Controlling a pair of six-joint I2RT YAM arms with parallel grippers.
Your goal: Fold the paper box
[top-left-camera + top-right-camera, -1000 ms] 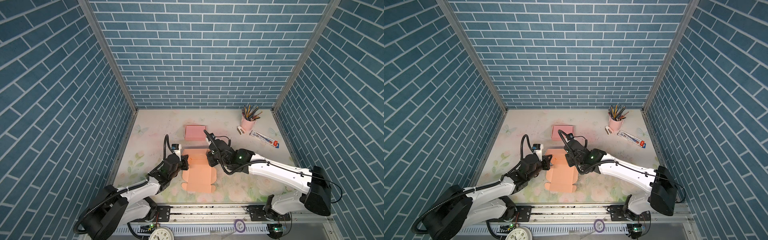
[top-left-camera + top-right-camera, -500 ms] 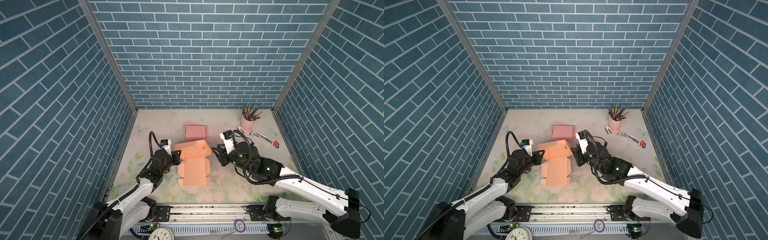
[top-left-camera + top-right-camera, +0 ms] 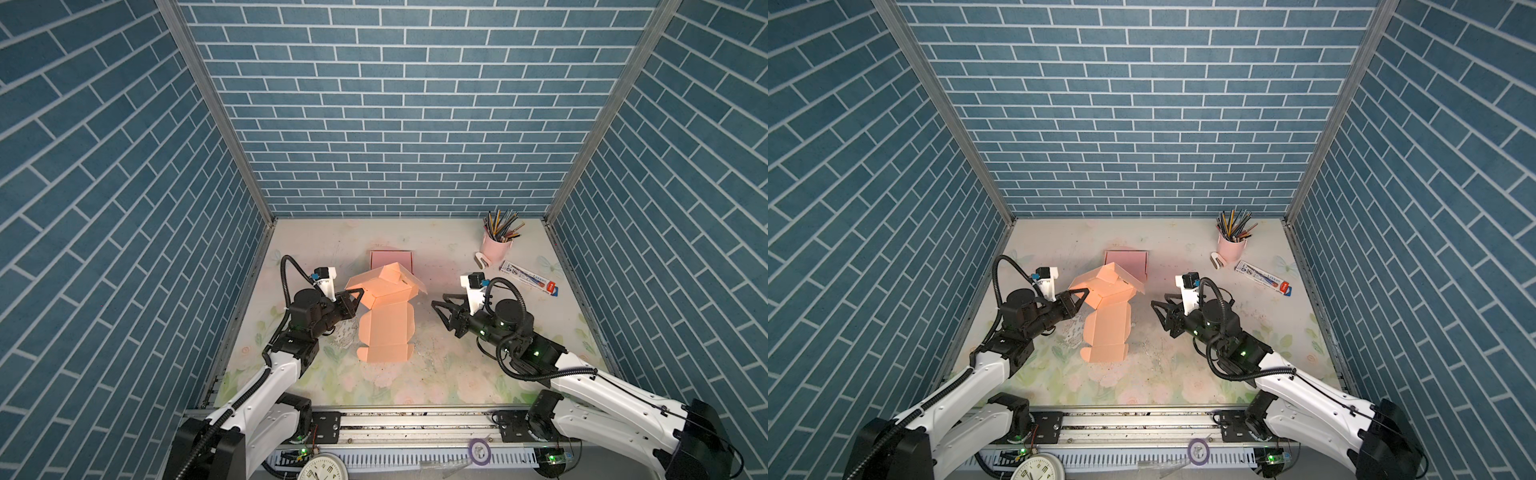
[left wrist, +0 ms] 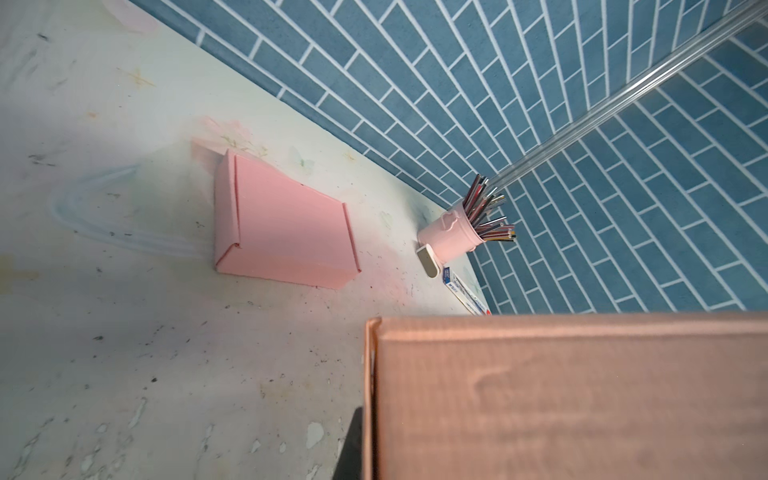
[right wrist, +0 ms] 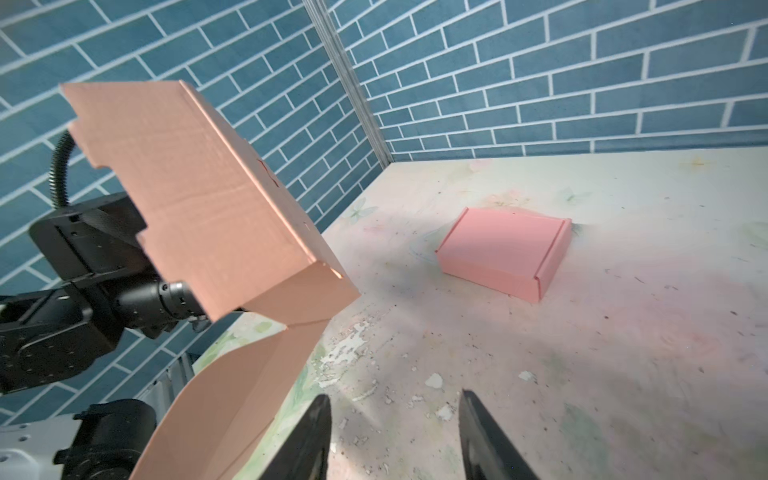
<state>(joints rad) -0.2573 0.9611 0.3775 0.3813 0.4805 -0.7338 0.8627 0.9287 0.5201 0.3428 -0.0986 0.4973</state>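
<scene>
The salmon paper box [image 3: 386, 328] is held partly unfolded above the table in both top views, its near panel sloping down and its far part [image 3: 1106, 286] raised and bent over. My left gripper [image 3: 358, 294] is shut on the raised part's left edge. In the left wrist view that panel [image 4: 561, 395] fills the lower right, and one dark finger [image 4: 351, 449] shows beside its edge. My right gripper [image 3: 439, 306] hangs open to the right of the box, apart from it. In the right wrist view its fingers [image 5: 316, 436] stand wide over bare table, with the box [image 5: 208, 208] off to one side.
A finished pink box [image 3: 390, 257] sits just behind the raised flap. At the back right stand a pink pencil cup [image 3: 496, 247], a small white item [image 3: 482, 260] and a flat printed packet [image 3: 530, 282]. Brick walls close in three sides.
My right gripper opened and drew back to the right. My left gripper lifted the box higher.
</scene>
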